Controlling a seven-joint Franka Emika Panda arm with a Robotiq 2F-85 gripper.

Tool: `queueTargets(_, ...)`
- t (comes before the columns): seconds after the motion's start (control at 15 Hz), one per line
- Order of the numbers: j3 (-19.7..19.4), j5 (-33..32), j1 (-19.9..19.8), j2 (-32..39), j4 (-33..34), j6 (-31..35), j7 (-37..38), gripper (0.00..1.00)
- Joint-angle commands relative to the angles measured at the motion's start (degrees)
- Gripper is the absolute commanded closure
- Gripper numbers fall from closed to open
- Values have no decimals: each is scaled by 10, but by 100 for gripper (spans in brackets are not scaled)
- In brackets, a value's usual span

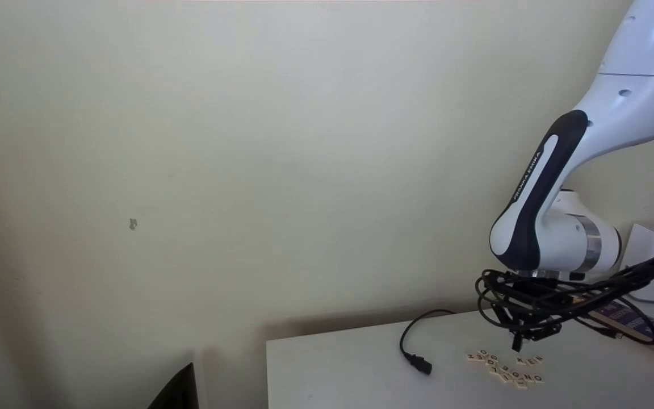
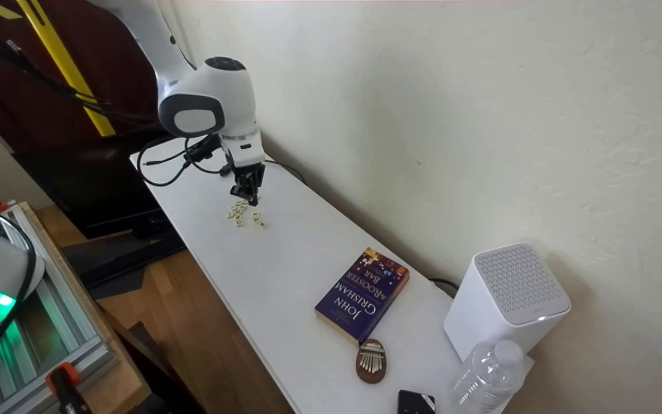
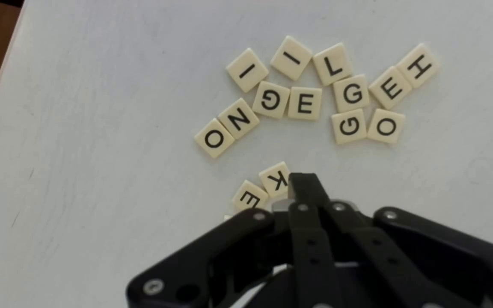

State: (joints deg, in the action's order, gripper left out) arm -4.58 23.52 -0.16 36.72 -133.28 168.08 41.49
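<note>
1. Your hand (image 3: 304, 184): closed, nothing visibly gripped, near letter tiles (image 3: 305, 103) on the surface (image 3: 101, 171).
2. O tile (image 3: 214, 138), leftmost: likely light, stiff, slick; you should pinch free opposite edges.
3. K tile (image 3: 274, 179): partly hidden by your hand.
4. H tile (image 3: 418, 66), rightmost: same handling expected.

The wrist view's lowest tile (image 3: 228, 217) is mostly hidden.

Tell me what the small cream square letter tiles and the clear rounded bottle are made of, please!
Small cream square letter tiles: probably smooth plastic, softly matte; even colour, no wood grain visible, though painted wood is possible.
Clear rounded bottle: likely shiny plastic; it's see-through, with ribs and bright highlights.
</note>
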Motion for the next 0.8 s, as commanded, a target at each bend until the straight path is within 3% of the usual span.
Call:
queueTargets(0.0, -5, -9, 5, 4, -3, 11, -23, 100)
queueTargets(0.73, -5, -15, 7, 35, -4, 75, -156, 100)
